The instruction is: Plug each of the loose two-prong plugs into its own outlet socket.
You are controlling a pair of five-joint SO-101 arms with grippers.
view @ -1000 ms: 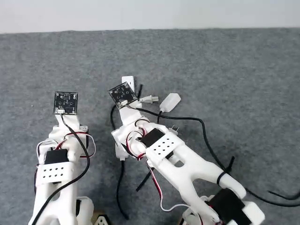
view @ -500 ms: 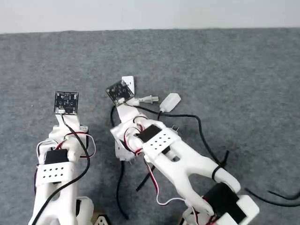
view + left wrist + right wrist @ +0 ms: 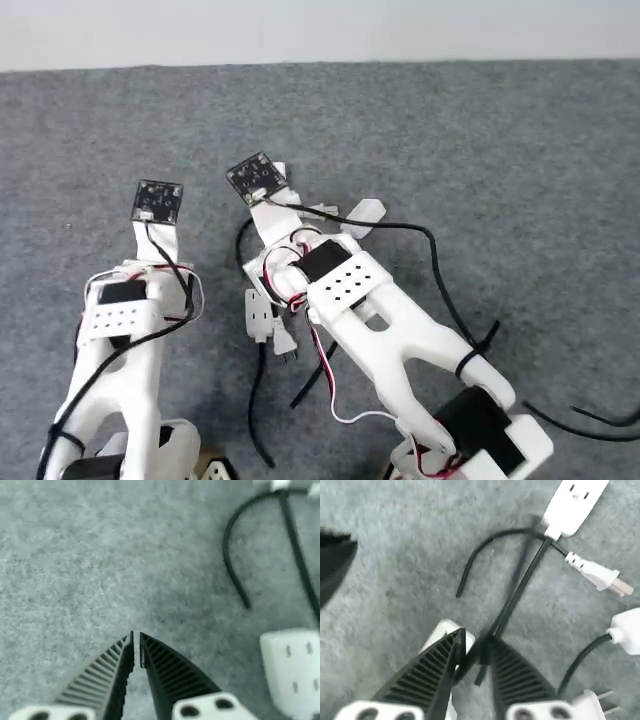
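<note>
High view: two white plastic arms lie over a grey, felt-like table cover [image 3: 520,150]. Between them rests a slotted white outlet block [image 3: 256,310], with a white two-prong plug [image 3: 284,344] just beside it.

Left wrist view: the left gripper [image 3: 136,641], with black ribbed fingers, is nearly closed on nothing above bare felt; the outlet block [image 3: 292,675] is nearby.

Right wrist view: the right gripper [image 3: 475,642] is parted, straddling a black cord [image 3: 520,592]. Beyond it lie a slotted white socket [image 3: 575,500] and a loose white plug [image 3: 597,574] with flat metal prongs.
</note>
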